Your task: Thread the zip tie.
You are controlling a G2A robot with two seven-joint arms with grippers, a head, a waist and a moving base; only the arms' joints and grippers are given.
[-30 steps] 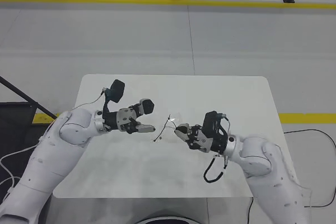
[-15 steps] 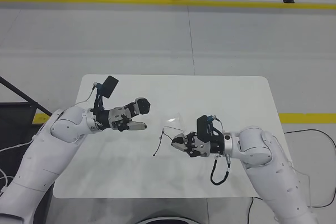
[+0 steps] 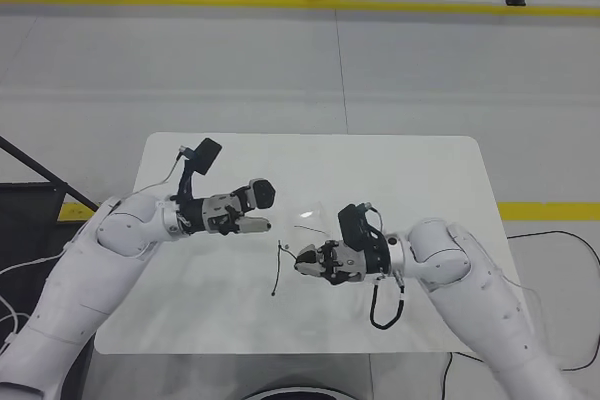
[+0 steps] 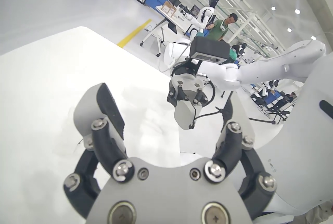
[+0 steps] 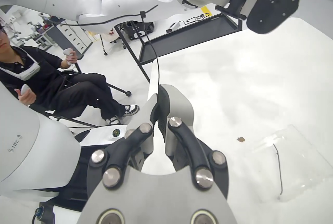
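A thin black zip tie [image 3: 277,270] hangs above the white table [image 3: 420,170], with my right gripper [image 3: 302,264] shut on its strap. In the right wrist view the strap [image 5: 156,61] rises from the closed right gripper [image 5: 158,89] to the small head, and the tail bends off sideways. My left gripper [image 3: 263,210] is open a short way to the left of the tie, empty, its fingers pointing at it. From the left wrist view, the open left gripper [image 4: 166,100] frames the right gripper [image 4: 184,115] and the tie [image 4: 208,113] beyond it.
A clear plastic bag [image 3: 305,212] lies on the table between the two grippers, toward the far side. Another black tie [image 5: 279,170] lies inside it. A small brown speck [image 5: 241,139] sits beside the bag.
My right gripper has carried the zip tie leftward and toward the near edge. The left gripper drew back a little, then came right again, staying open.
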